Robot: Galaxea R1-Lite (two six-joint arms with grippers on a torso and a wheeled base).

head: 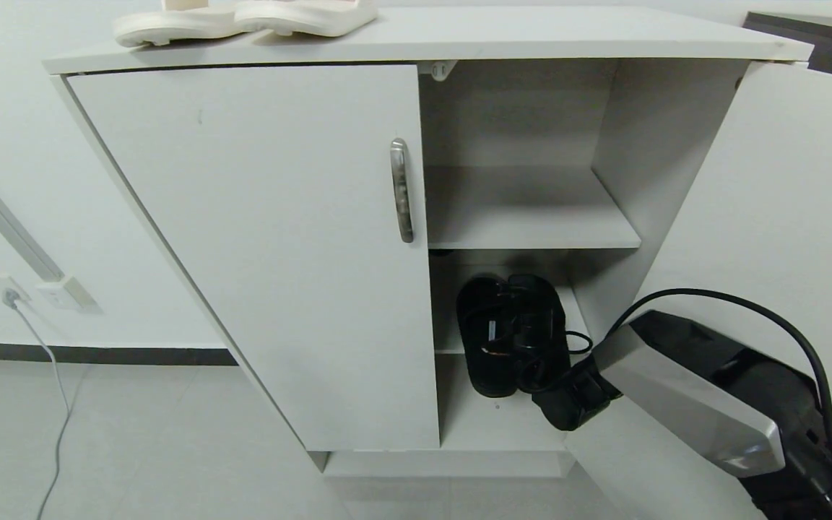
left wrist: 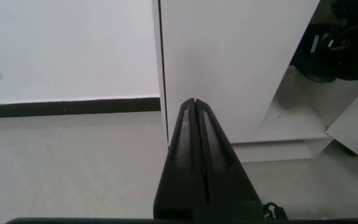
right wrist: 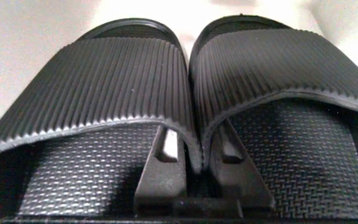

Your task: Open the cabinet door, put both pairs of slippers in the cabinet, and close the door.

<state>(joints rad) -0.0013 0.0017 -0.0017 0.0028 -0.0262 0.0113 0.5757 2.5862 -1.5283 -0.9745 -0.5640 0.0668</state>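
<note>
A pair of black slippers (head: 510, 336) sits side by side in the lower part of the open white cabinet (head: 531, 209). My right gripper (head: 531, 372) is inside the cabinet, shut on the black slippers (right wrist: 129, 81). Its fingers (right wrist: 163, 165) pinch the two inner side walls together. I cannot tell whether the slippers rest on a shelf. A pair of white slippers (head: 243, 18) lies on the cabinet top. My left gripper (left wrist: 194, 104) is shut and holds nothing, low above the floor before the closed left door (left wrist: 229, 56).
The right door (head: 784, 217) stands swung open beside my right arm. The left door (head: 257, 238) is closed, with a metal handle (head: 401, 191). The upper shelf (head: 524, 217) is bare. A wall socket with a cable (head: 8, 296) is at the far left.
</note>
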